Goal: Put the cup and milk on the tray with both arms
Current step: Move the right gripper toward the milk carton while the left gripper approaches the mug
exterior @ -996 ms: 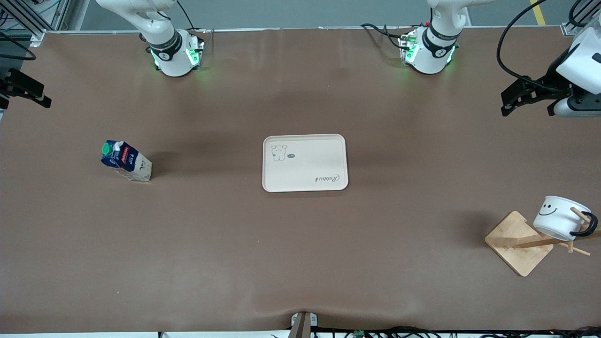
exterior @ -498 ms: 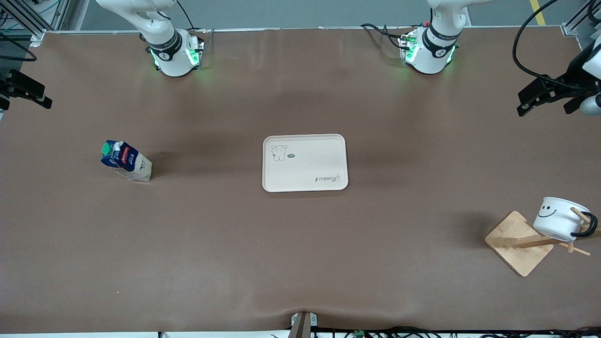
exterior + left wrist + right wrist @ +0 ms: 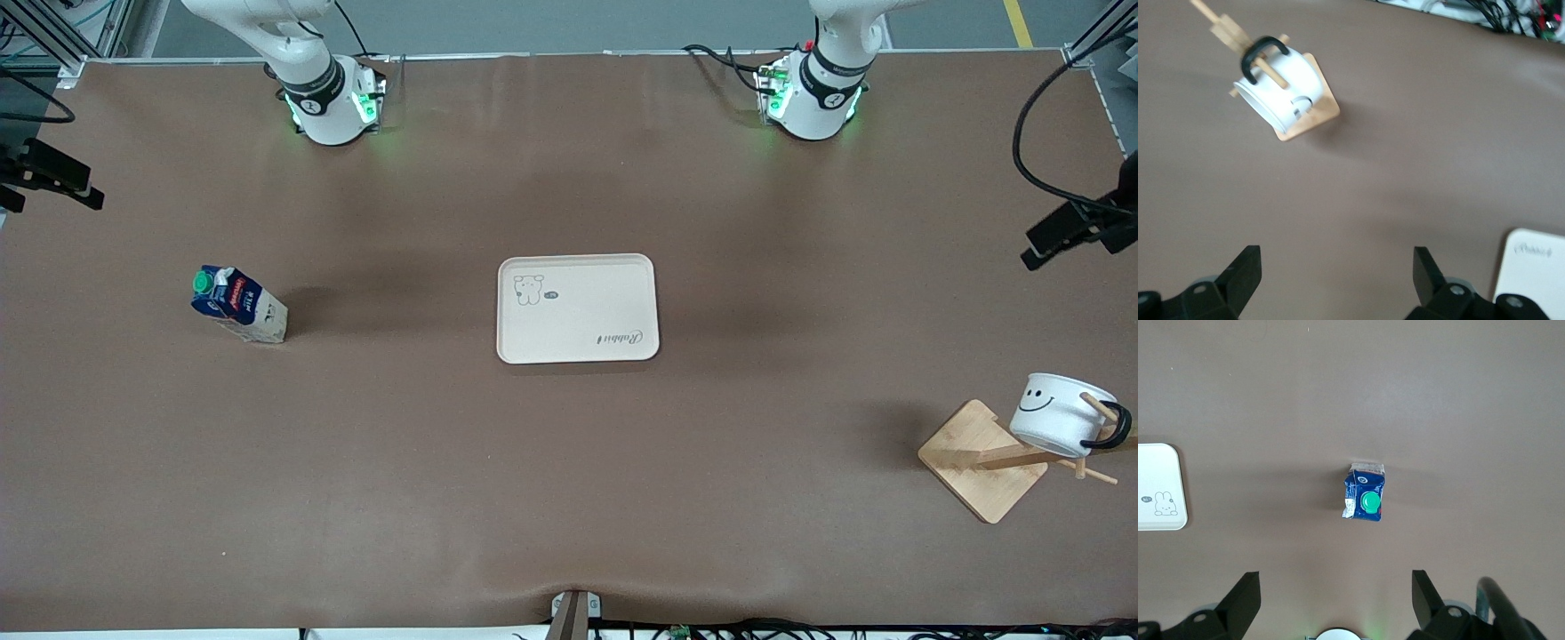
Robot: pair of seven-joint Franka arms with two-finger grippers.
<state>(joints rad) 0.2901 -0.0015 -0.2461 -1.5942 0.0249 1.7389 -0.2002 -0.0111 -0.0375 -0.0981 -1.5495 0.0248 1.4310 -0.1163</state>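
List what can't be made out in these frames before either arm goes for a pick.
- Left end effector: front view's edge cuts it off; only a dark part shows.
- Right end effector: also cut by the front view's edge.
- Milk label text: too small in the front view; the right wrist view shows mainly its top.
- Cup inside: hidden in both views; it hangs tilted on the wooden rack.
- Tray: cropped in both wrist views.

One high front camera, two wrist cameras looking down.
Front view shares the cup with the left wrist view, the milk with the right one.
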